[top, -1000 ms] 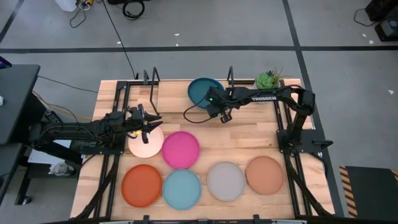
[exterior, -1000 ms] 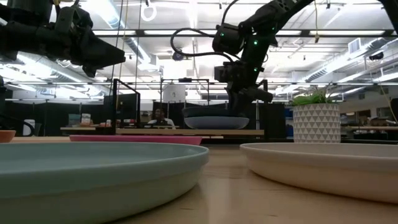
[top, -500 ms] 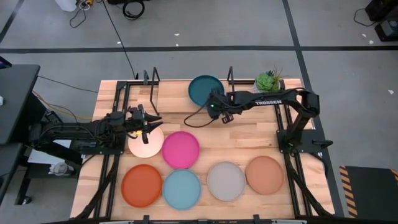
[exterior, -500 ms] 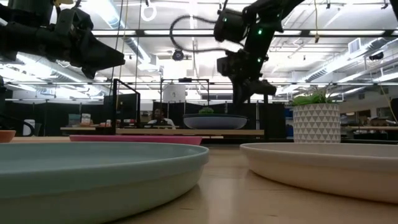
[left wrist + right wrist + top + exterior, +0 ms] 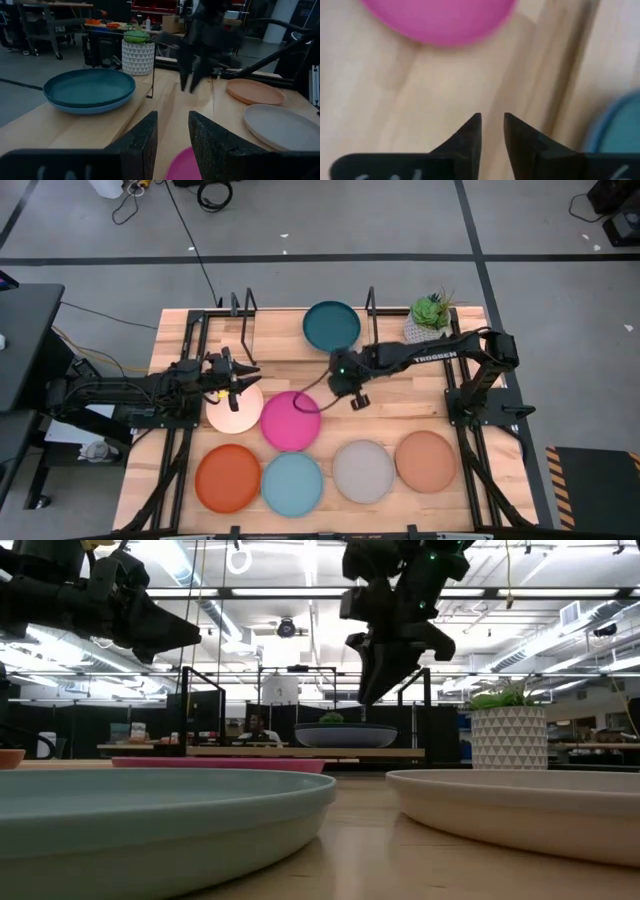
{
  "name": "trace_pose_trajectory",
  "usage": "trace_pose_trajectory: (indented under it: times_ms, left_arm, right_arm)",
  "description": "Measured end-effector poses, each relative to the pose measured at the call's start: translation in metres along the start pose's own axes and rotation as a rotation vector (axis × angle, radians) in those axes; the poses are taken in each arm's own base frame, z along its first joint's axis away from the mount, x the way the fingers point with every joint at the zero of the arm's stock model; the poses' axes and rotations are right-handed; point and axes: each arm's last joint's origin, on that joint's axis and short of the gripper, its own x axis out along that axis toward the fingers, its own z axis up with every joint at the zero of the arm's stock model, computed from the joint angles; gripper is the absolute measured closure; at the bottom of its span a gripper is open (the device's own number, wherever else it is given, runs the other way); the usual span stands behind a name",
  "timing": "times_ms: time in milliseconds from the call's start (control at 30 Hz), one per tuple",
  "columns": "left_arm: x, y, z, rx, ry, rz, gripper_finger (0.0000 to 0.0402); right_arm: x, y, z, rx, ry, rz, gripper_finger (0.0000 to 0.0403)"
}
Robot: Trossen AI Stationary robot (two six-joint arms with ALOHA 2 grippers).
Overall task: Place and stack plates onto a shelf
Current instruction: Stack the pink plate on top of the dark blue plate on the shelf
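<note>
1. Between the shelf point(image 5: 275, 330) and the pink plate point(image 5: 291, 420), the right gripper point(image 5: 356, 394) hangs above bare tabletop, empty, its two fingers a narrow gap apart with nothing between them.
2. From those jaws the pink plate lies just beside, toward the left arm and the front of the table; the plate's rim is the nearest edge, and a round plate has no long axis to line up with.
3. At the back, the dark teal plate point(image 5: 331, 326) rests on the shelf; the left wrist view shows a blue plate's rim point(image 5: 90, 108) under it, so a stack of two appears begun.
4. By my judgement the right arm is the nearer one for the pink plate: it is stretched out low from the right side of the table, wrist bent downward.
5. Over the cream plate point(image 5: 234, 408), the left gripper point(image 5: 238, 376) hovers with fingers point(image 5: 142, 140) slightly parted and empty.
6. Along the front row the orange point(image 5: 228, 478), light blue point(image 5: 292, 483), grey point(image 5: 363, 471) and tan-brown point(image 5: 426, 459) plates wait, well apart from both grippers.
</note>
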Motion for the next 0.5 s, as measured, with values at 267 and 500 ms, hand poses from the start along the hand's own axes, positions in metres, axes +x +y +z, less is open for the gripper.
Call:
trace_pose_trajectory:
  times_ms: [267, 500]
  left_arm:
    - [0.0, 0.0, 0.002, 0.063, -0.025, -0.001, 0.0285]
    - [0.0, 0.002, 0.003, 0.071, -0.032, 0.091, 0.0285]
  right_arm:
    - [0.015, 0.049, 0.016, -0.129, -0.165, -0.004, 0.0235]
    - [0.031, 0.073, 0.027, -0.19, -0.253, 0.005, 0.0181]
